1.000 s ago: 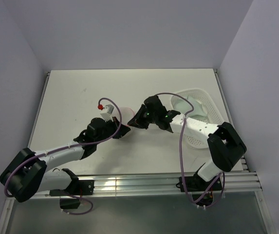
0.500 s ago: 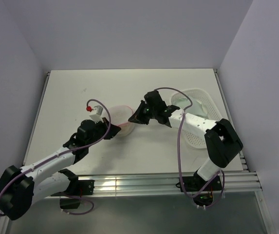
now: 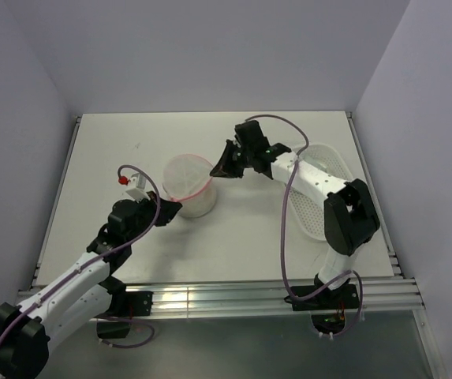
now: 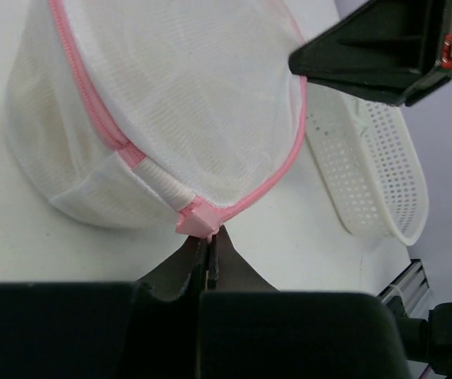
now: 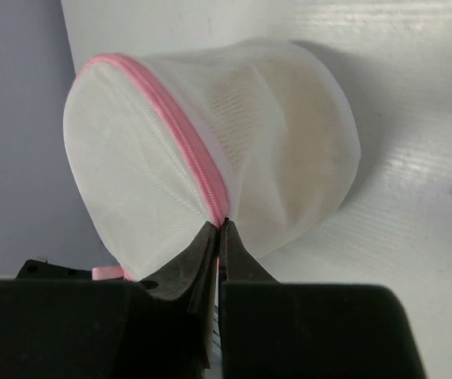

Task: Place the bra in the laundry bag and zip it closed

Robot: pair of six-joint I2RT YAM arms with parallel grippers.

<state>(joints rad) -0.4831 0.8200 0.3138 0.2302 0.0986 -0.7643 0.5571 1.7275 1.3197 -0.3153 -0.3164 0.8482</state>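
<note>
Two pinches on the laundry bag (image 3: 190, 189), and both pulled apart within the last second. Where formerly huddled close together, now stretched: left gripper (image 3: 173, 208) drawn back toward its own base, right gripper (image 3: 218, 169) carried away and farther up the table. Left clamped tight on the pink tab (image 4: 196, 220) directly ahead of its fingertips; right closed on the zipper (image 5: 184, 130) seam just beyond its tips. Between them, bag lifted into a taut drum, pink rim uppermost. Faint yellowish tint behind the mesh ahead of the right gripper, most likely the bra (image 5: 308, 154), already inside. Zipper teeth meshed along every stretch on view, so probably near the end of the closing pull; last bit hidden at the jaws, so cannot tell. White basket (image 3: 332, 162) off behind the right wrist, untouched.
</note>
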